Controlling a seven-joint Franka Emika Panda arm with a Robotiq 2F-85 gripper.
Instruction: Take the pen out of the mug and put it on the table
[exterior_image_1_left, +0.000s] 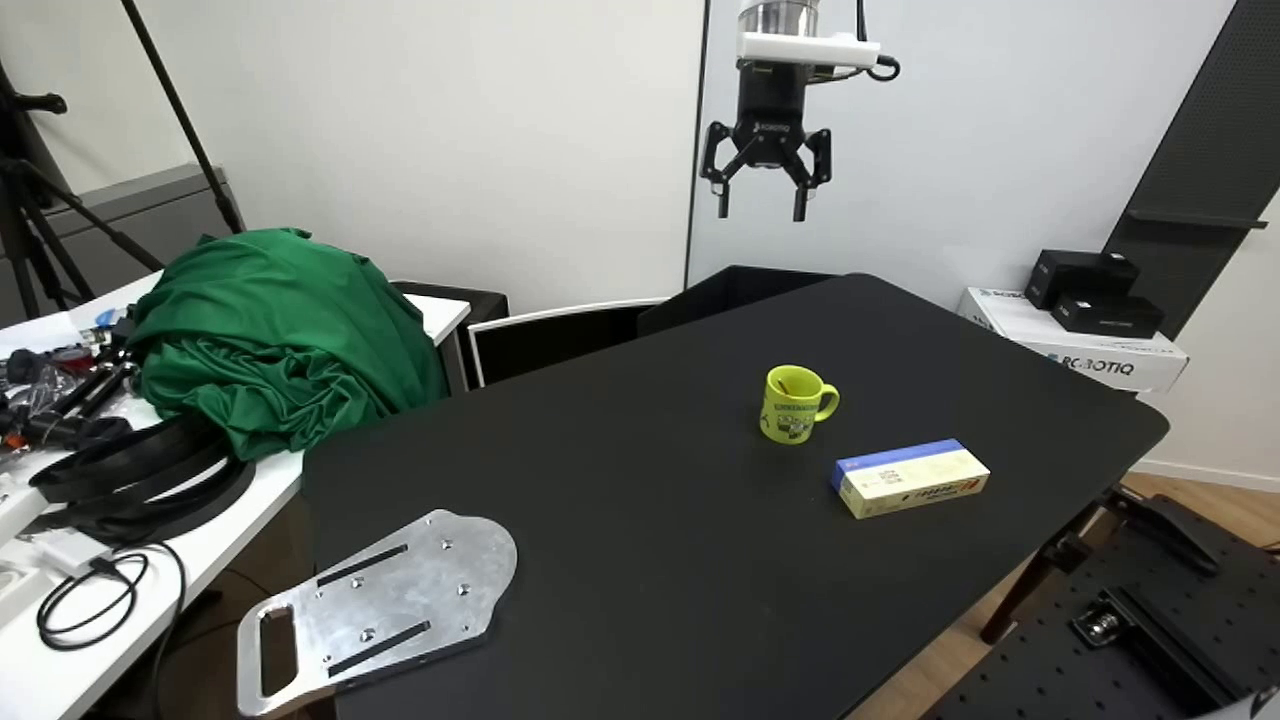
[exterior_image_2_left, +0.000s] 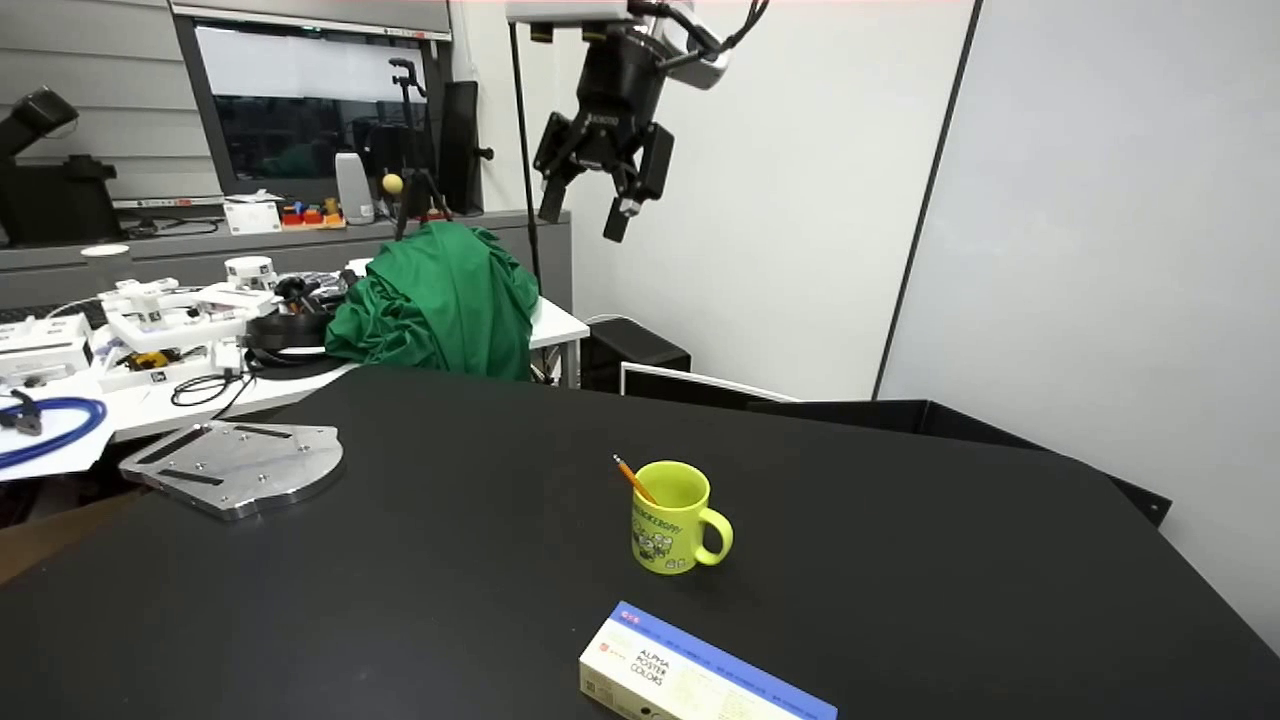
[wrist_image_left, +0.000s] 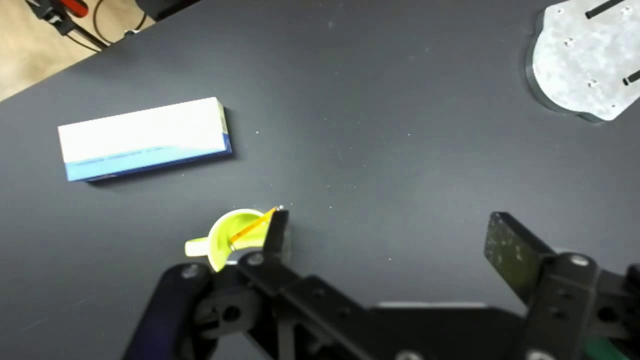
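Note:
The lime yellow-green mug (exterior_image_1_left: 788, 418) stands upright on the black table (exterior_image_1_left: 620, 500). It also shows in an exterior view (exterior_image_2_left: 665, 540) and at the lower left of the wrist view (wrist_image_left: 219, 245), partly hidden by a finger. An orange pencil-like pen (exterior_image_2_left: 636, 480) leans in the mug, its upper end sticking out past the rim on the side away from the handle. The pen also shows in the wrist view (wrist_image_left: 252, 226). My gripper (exterior_image_1_left: 761, 217) is open and empty, high above the table. In the wrist view the fingers (wrist_image_left: 387, 220) stand wide apart, with the mug beyond the left finger.
A flat yellow-and-blue box (exterior_image_1_left: 910, 478) lies on the table near the mug. A silver metal plate (exterior_image_1_left: 400, 595) lies at another table edge. A white cluttered desk (exterior_image_2_left: 555, 325) with a green cloth (exterior_image_2_left: 445, 300) stands beside the table. A wall is behind.

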